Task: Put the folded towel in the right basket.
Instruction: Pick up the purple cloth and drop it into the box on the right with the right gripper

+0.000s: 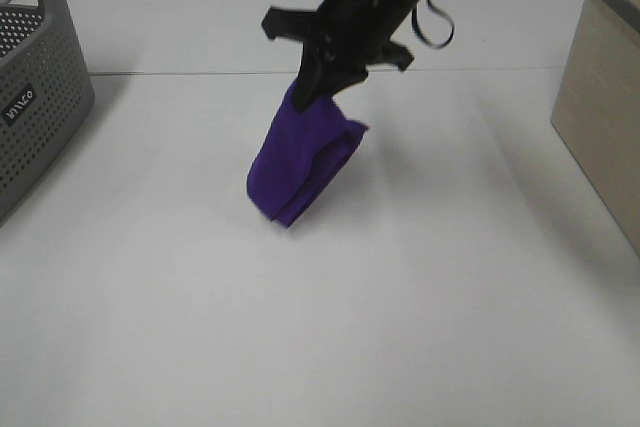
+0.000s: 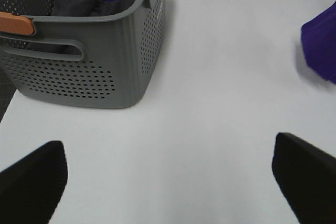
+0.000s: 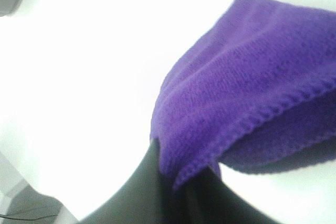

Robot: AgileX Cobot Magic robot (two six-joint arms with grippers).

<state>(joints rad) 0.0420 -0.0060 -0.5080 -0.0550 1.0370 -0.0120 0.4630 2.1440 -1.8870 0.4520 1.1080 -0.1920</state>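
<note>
A folded purple towel (image 1: pixel 300 157) hangs from my right gripper (image 1: pixel 312 92) above the middle of the white table; its lower end seems near or just touching the surface. The right gripper is shut on the towel's upper edge, seen close in the right wrist view (image 3: pixel 178 179), where the towel (image 3: pixel 247 87) fills the right part of the frame. The beige right basket (image 1: pixel 600 97) stands at the right edge of the table. My left gripper (image 2: pixel 168 177) is open and empty, high over the table left of the towel (image 2: pixel 320 45); its arm is out of the exterior view.
A grey perforated basket (image 1: pixel 30 97) stands at the left edge; the left wrist view shows its wall (image 2: pixel 105 61) and dark cloth inside it. The white table (image 1: pixel 400 327) spreads between the two baskets.
</note>
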